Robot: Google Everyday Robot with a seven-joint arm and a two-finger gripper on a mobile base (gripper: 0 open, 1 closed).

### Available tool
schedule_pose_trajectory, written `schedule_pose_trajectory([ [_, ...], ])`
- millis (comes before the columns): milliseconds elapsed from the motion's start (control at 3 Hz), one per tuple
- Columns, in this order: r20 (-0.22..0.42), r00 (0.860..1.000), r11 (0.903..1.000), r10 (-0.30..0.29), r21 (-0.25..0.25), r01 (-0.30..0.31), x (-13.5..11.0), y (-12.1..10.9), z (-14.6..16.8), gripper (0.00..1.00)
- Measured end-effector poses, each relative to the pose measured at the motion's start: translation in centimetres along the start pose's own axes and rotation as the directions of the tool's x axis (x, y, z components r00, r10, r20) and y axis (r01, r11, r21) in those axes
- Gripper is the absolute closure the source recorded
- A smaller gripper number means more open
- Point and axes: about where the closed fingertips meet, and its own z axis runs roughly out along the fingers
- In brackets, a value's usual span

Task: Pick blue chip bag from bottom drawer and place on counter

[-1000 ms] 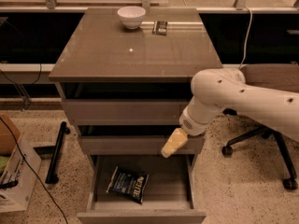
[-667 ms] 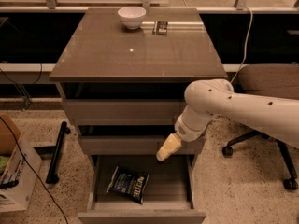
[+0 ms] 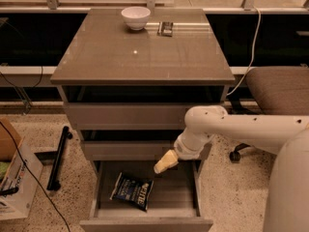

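Blue chip bag (image 3: 132,191) lies crosswise, askew, in bottom drawer (image 3: 177,197); gripper (image 3: 164,162) above, state unclear.

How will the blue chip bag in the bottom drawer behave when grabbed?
The blue chip bag lies flat and crinkled, so probably floppy and light. Its foil may slip. The pincer hovers over the bottom drawer, apart from it.

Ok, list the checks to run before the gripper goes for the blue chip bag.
1. Bottom drawer open: ok.
2. Blue chip bag visible, lying flat in the drawer's left part, nothing on it: ok.
3. Gripper above the drawer's opening: ok.
4. Gripper lined up over the bag: not ok, it hangs right of the bag, apart from it.
5. Free spot on the counter: ok; bowl and small dark object sit near its back edge.
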Motion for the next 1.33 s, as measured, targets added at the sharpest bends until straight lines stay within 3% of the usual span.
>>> schedule_pose_trajectory([
  [333,-0.004,1.0,0.9999,0.008,-0.011,-0.008,0.2,-0.1,1.3,0.0],
  [667,-0.007,0.998,0.998,0.063,-0.004,-0.063,-0.1,-0.5,2.9,0.0],
  [1333,0.072,0.979,0.9785,0.192,-0.091,-0.185,-2.1,-2.3,10.0,0.0],
])
